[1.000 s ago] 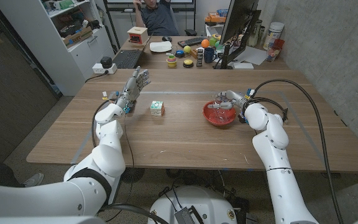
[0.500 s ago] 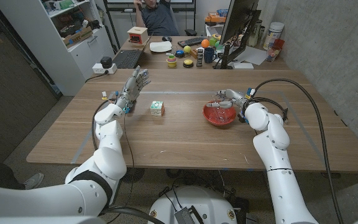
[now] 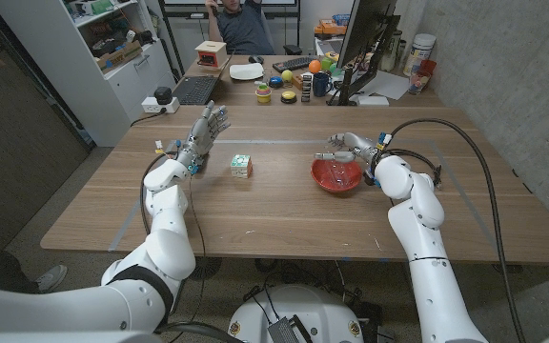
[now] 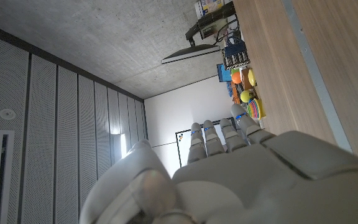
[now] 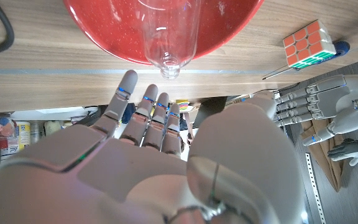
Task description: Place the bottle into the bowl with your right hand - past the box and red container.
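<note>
While I lift my right arm away, the nearest thing that matters is the shallow red speckled bowl (image 3: pixel 337 175) on the wooden table (image 3: pixel 255 214), and from my right wrist camera I can see the clear plastic bottle (image 5: pixel 166 37) lying inside that red bowl (image 5: pixel 160 28), its neck and mouth poking out over the rim. By my reading the main job is done: the bottle is in the bowl, not in my grasp. Just past the bowl's far rim hovers my right hand (image 3: pixel 349 148), fingers extended and apart with nothing between them, close to the bowl but, as far as I can tell, not touching it; the wrist view shows the same right hand (image 5: pixel 148 155) with its fingers straight and empty. What I judge is left is only to draw that hand clear without knocking the bottle's overhanging neck. Across the table, well apart from the bowl, sits the small multicoloured puzzle cube (image 3: pixel 241 165), and beyond it my left hand (image 3: pixel 205 130) stands raised, palm upright, fingers spread and holding nothing. I cannot pick out a red container other than the bowl among the far desk clutter.
</note>
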Robot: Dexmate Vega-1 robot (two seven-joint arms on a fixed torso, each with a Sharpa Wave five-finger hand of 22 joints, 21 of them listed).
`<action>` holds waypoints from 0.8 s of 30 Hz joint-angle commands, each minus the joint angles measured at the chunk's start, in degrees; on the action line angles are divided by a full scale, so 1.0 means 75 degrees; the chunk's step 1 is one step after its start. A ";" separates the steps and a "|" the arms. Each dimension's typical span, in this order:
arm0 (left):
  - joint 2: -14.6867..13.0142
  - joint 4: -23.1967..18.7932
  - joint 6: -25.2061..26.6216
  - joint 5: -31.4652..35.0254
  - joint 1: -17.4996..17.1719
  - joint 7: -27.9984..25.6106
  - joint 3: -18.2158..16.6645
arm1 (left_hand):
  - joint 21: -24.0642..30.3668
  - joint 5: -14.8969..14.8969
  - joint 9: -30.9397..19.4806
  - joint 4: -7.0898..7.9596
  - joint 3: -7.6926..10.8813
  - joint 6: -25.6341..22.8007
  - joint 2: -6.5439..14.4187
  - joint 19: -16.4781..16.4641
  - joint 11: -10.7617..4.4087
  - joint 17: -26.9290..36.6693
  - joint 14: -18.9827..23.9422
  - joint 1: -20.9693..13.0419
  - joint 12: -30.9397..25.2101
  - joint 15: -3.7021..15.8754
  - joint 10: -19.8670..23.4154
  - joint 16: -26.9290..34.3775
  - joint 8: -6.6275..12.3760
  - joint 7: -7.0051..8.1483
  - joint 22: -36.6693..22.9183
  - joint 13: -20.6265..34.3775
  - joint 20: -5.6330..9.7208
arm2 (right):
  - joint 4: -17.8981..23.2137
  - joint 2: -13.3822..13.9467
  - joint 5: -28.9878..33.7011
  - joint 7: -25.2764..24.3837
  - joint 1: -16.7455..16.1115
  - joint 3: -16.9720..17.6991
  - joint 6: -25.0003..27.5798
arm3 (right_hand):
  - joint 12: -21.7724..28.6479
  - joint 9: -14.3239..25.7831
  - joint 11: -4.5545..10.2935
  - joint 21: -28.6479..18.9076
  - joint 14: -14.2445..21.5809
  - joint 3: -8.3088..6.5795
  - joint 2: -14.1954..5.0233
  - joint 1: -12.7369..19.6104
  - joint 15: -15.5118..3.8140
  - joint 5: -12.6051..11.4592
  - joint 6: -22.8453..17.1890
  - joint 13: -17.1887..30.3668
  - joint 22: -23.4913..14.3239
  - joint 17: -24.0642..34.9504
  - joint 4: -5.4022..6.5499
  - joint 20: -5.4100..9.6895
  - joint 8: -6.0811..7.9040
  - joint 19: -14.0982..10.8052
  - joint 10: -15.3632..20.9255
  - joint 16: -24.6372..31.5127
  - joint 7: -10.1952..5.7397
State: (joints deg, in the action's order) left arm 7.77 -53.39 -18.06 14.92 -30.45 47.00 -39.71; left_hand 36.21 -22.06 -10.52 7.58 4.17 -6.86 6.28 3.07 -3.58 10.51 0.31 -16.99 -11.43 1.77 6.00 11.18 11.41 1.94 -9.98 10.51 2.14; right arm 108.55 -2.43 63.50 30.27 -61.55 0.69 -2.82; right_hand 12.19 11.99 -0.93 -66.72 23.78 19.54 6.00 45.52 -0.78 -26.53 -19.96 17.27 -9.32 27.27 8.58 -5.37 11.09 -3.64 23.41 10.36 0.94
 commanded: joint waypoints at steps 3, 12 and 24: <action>0.0078 -0.0370 0.0107 -0.0102 -0.0190 0.0029 0.0045 | -0.0018 -0.0028 -0.0031 0.0018 -0.0057 0.0015 0.0005 -0.0045 0.0064 0.0019 0.0058 0.0033 0.0002 0.0240 0.0002 -0.0042 0.0003 -0.0043 -0.0040 0.0042 0.0031 | 0.0113 -0.0115 -0.0079 -0.0228 0.0059 -0.0035 -0.0163 | 0.0069 0.0005 -0.0036 0.0142 -0.0071 -0.0026 -0.0026 -0.0107 0.0005 -0.0053 -0.0023 -0.0008 -0.0012 -0.0058 -0.0014 -0.0055 0.0063 0.0156 0.0021 0.0033 0.0003; 0.0110 -0.0577 0.0185 -0.0157 -0.0287 0.0084 0.0088 | -0.0035 -0.0027 -0.0031 0.0017 -0.0070 0.0022 0.0004 -0.0047 0.0042 0.0019 0.0054 0.0034 0.0006 0.0234 -0.0008 -0.0044 0.0001 -0.0051 -0.0041 0.0041 0.0030 | 0.0236 -0.0201 -0.0247 -0.0265 0.0065 0.0030 -0.0255 | 0.0087 0.0006 -0.0067 0.0318 -0.0165 -0.0034 -0.0041 -0.0156 0.0036 -0.0071 -0.0047 -0.0038 -0.0009 -0.0156 -0.0023 -0.0092 0.0075 0.0238 0.0012 0.0033 0.0029; 0.0138 -0.0778 0.0258 -0.0237 -0.0401 0.0097 0.0111 | -0.0054 -0.0026 -0.0030 0.0018 -0.0089 0.0025 0.0001 -0.0057 0.0052 0.0019 0.0055 0.0037 0.0007 0.0230 -0.0013 -0.0044 -0.0001 -0.0050 -0.0043 0.0041 0.0025 | 0.0400 -0.0320 -0.0488 -0.0524 0.0058 0.0094 -0.0530 | 0.0104 0.0006 -0.0095 0.0485 -0.0227 -0.0024 -0.0032 -0.0248 0.0061 -0.0078 -0.0034 -0.0069 -0.0008 -0.0259 -0.0020 -0.0106 0.0073 0.0273 0.0002 0.0047 0.0062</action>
State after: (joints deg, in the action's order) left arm 8.65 -57.79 -16.56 13.70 -32.75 47.53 -39.06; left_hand 35.99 -22.06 -10.52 7.59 3.69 -6.85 6.28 2.77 -3.34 10.51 0.31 -16.99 -11.43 1.77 5.76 11.18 11.42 1.94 -9.98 10.51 1.83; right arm 110.58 -4.07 61.16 27.96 -61.15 1.03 -5.21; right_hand 12.57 11.99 -1.24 -63.33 22.26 19.32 5.95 44.28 -0.40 -26.53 -19.96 16.74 -9.33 25.29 8.47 -6.04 11.53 -1.87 23.10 10.36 0.93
